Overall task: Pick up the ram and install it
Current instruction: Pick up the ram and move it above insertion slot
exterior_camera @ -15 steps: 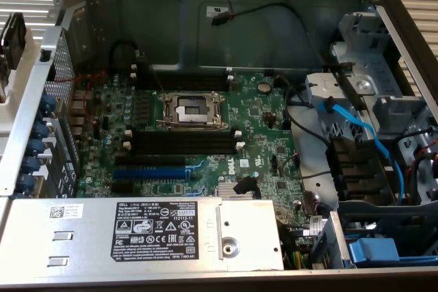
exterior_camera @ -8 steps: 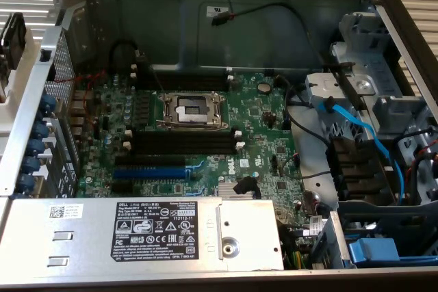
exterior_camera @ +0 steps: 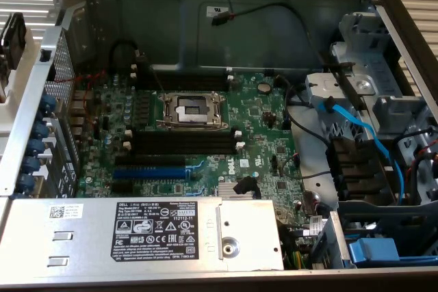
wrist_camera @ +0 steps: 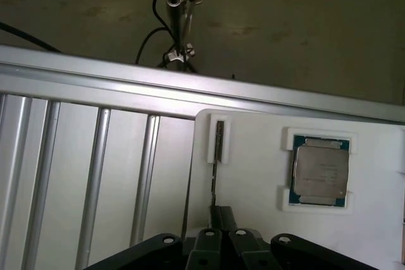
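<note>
ram (wrist_camera: 217, 169) edge-on, partly behind end effector (wrist_camera: 221, 235).

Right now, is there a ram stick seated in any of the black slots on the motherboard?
No, the black slots beside the CPU socket sit empty in the exterior view.

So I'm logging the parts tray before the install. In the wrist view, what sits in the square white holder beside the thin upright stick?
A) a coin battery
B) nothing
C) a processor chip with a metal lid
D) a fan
C: the white holder frames a square processor chip with a grey metal lid and green edge.
</note>
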Controlling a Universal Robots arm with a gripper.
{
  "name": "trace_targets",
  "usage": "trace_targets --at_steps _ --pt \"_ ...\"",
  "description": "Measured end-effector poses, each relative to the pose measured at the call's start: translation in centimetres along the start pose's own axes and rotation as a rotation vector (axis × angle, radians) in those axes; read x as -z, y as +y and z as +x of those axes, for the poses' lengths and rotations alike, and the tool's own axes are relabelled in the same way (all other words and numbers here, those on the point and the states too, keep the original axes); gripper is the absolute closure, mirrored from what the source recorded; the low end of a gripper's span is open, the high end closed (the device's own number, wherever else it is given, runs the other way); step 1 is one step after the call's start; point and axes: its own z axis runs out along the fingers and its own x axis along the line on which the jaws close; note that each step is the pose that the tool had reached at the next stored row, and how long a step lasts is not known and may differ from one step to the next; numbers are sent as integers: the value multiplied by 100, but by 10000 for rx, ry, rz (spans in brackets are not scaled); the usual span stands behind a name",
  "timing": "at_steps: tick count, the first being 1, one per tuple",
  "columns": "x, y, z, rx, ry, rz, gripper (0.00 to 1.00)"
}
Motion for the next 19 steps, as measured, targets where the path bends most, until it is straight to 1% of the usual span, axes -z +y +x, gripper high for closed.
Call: trace_targets --at_steps 1,2,3,10,11,12,15,16,19 --pt "0 0 0 0 -1 0 83" --pt "0 0 0 0 0 0 83" --pt "0 0 0 0 0 0 75" --pt "0 0 0 0 0 -1 75" --pt "-1 0 0 -2 12 -3 75" --pt "-3 0 0 -3 44 -4 75" --pt "-5 0 0 -12 224 -24 75" --pt "-5 0 1 -14 248 -28 75" --pt "-4 0 1 -13 250 -30 75"
